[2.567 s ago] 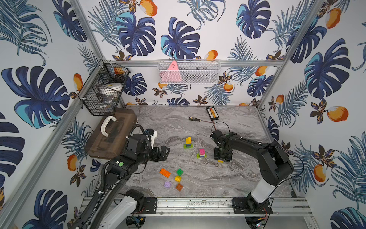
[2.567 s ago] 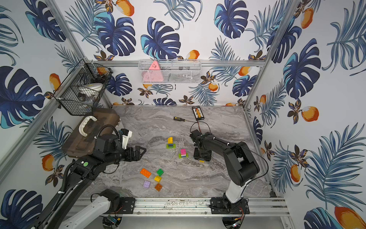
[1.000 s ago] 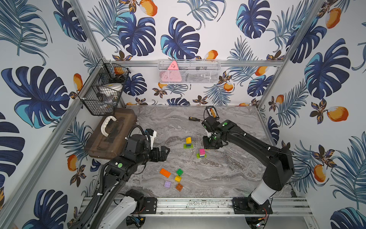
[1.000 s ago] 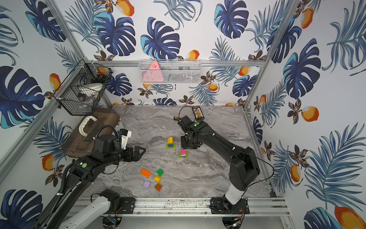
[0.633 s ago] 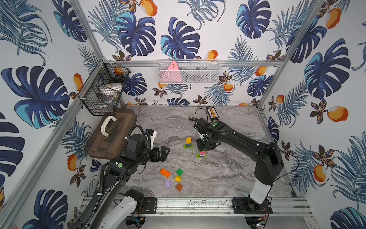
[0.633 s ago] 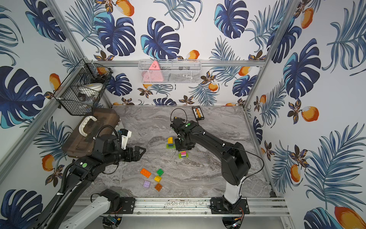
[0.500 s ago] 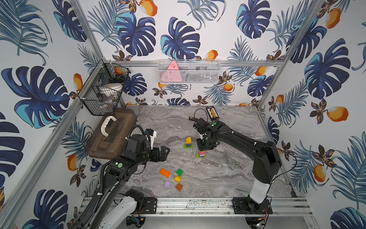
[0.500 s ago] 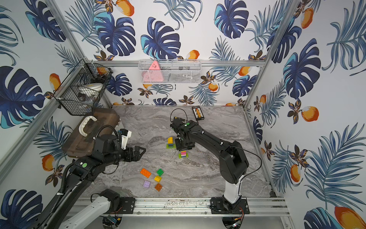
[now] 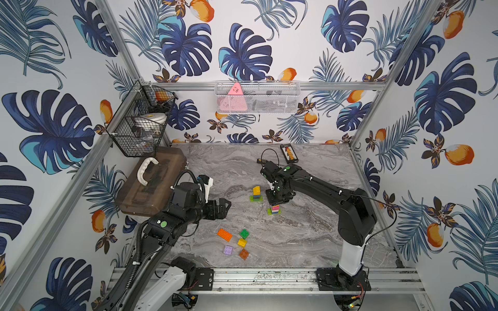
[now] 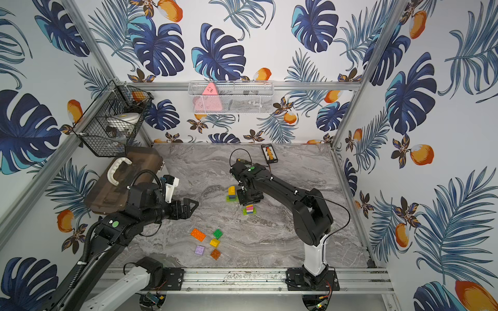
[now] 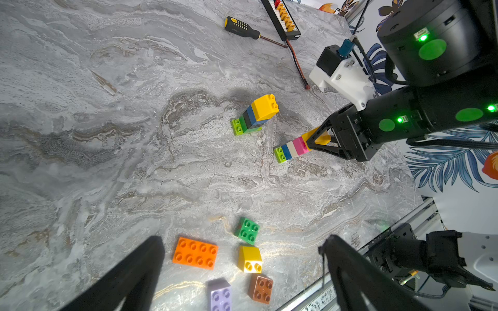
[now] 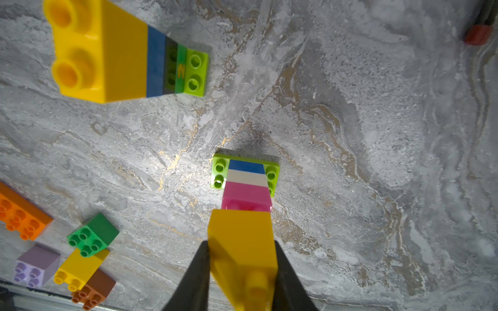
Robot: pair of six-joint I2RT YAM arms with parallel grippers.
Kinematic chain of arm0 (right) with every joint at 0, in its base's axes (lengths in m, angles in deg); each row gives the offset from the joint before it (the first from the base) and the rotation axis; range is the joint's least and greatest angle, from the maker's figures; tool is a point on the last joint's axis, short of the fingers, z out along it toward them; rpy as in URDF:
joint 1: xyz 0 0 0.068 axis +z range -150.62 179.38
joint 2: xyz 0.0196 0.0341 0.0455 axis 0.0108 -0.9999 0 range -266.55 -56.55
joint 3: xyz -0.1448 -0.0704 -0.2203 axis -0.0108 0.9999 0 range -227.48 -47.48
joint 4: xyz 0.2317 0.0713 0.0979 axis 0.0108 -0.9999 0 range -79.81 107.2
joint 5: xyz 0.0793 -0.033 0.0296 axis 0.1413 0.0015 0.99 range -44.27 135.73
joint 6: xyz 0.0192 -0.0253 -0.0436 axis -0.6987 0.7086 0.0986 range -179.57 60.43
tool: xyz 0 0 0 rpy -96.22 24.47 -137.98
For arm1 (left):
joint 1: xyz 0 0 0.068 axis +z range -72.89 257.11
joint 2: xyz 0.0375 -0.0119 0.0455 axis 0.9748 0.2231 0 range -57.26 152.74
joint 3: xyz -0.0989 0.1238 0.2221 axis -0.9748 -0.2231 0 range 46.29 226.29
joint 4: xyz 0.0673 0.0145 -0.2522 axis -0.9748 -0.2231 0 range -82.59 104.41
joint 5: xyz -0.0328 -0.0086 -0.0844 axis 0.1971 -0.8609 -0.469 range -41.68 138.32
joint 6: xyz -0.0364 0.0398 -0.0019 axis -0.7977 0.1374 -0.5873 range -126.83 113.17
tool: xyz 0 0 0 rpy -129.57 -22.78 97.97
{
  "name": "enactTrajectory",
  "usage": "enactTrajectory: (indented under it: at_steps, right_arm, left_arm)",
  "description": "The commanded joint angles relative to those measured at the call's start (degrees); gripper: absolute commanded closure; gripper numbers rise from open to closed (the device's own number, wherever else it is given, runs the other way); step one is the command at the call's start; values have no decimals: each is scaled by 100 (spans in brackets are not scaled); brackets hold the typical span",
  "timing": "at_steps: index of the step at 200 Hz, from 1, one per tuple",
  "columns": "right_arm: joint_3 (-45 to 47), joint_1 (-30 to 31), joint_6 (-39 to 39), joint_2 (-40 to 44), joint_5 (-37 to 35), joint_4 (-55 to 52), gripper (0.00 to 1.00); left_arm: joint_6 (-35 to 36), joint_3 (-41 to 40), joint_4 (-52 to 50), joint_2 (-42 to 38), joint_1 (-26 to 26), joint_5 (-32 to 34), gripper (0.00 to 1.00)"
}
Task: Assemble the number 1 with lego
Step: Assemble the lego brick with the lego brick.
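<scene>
Grey marble tabletop (image 9: pixel 310 229) carries, in both top views, a striped tower (image 9: pixel 274 210) near its middle with the right gripper (image 9: pixel 276 202) over it. A second stack (image 9: pixel 256 193) stands at the tower's 10 o'clock and five loose bricks (image 9: pixel 224 234) lie at its 7 o'clock. The left gripper (image 9: pixel 225 209) hangs spread wide, empty. A black wire basket (image 9: pixel 126 134) at 10 o'clock holds a white round object, a white mesh basket (image 9: pixel 280 101) at 12 holds a pink triangle (image 9: pixel 235 100), and the brown case (image 9: pixel 159 167) at 9 is shut. The left wrist view shows the right claw clenched on a yellow brick (image 11: pixel 322 137) above pink, white, blue and lime layers. In the right wrist view yellow meets pink; seated or not, I cannot tell. Two short columns stand, no finished 1 yet, and the loose bricks are probably left to add.
</scene>
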Motion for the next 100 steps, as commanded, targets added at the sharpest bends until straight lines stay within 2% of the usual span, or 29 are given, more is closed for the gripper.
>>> enactTrajectory:
  at_steps: [1,100]
  right_arm:
    - [64,-9,-123,-1,-83,22,89]
    - [149,-43,-349,-43,-9,75,90]
  left_arm:
    - [-4,31,69,20,-4,38,1]
    - [-5,33,65,21,-4,29,1]
